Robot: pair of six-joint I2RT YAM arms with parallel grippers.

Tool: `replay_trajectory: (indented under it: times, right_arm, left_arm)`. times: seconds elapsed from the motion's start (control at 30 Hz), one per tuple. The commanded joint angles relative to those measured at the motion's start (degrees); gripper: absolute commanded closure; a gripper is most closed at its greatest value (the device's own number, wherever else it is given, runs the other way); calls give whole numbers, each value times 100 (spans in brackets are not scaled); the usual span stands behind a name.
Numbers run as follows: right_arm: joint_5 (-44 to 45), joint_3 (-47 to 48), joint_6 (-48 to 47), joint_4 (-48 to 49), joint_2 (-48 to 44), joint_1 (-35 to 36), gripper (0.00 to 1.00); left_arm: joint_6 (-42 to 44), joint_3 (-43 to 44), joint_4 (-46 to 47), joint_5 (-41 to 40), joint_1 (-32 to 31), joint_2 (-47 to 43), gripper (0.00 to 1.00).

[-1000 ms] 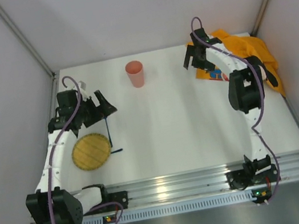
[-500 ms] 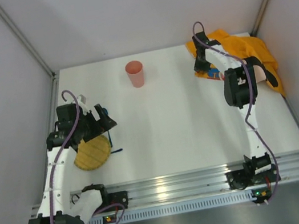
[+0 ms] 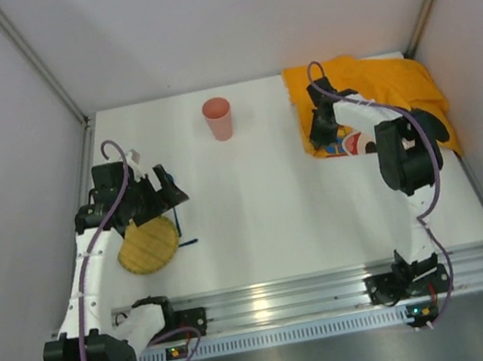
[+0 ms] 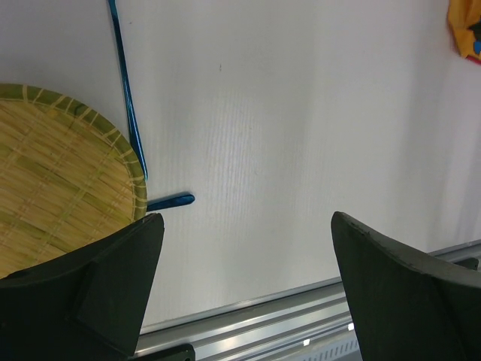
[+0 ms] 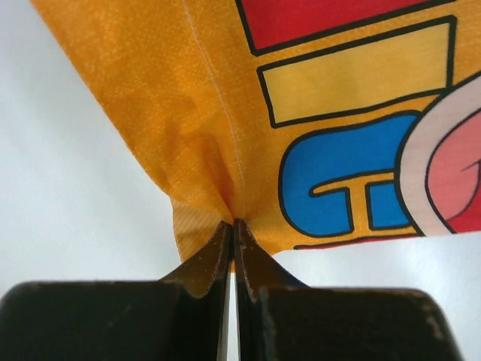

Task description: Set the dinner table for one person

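Observation:
The white dinner table (image 3: 274, 203) fills the top view. An orange cartoon cloth mat (image 3: 375, 87) lies crumpled at its far right; my right gripper (image 3: 320, 136) is shut on its near-left edge, the fabric (image 5: 218, 120) bunched at the fingertips (image 5: 234, 226). A woven bamboo plate (image 3: 147, 245) lies at the left, a blue utensil (image 4: 129, 105) alongside its right rim, and a second blue piece (image 4: 171, 201) pokes out from under the plate. My left gripper (image 3: 172, 193) hovers open well above the plate's far right edge, nothing between its fingers (image 4: 120, 278). A pink cup (image 3: 219, 119) stands upright at the far centre.
Grey walls enclose the table on three sides. An aluminium rail (image 3: 290, 295) carrying both arm bases runs along the near edge; it also shows at the bottom of the left wrist view as a metal rail (image 4: 301, 331).
My right gripper closed on the cloth mat's edge and dragged it left and nearer, spreading the fabric. The left arm pulled back toward the plate, staying open.

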Motion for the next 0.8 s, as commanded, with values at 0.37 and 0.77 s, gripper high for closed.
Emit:
replay_trajectory:
  times: [0.37,0.77]
  right_arm:
    - [-1670,-1910,1533,602,-2555,3227,35]
    - [-815,-1901,602,-451,-3555,2994,0]
  left_arm:
    - [-93,654,175,-64,-103,439,2]
    - [-488,663,728,-152,-138,817,2]
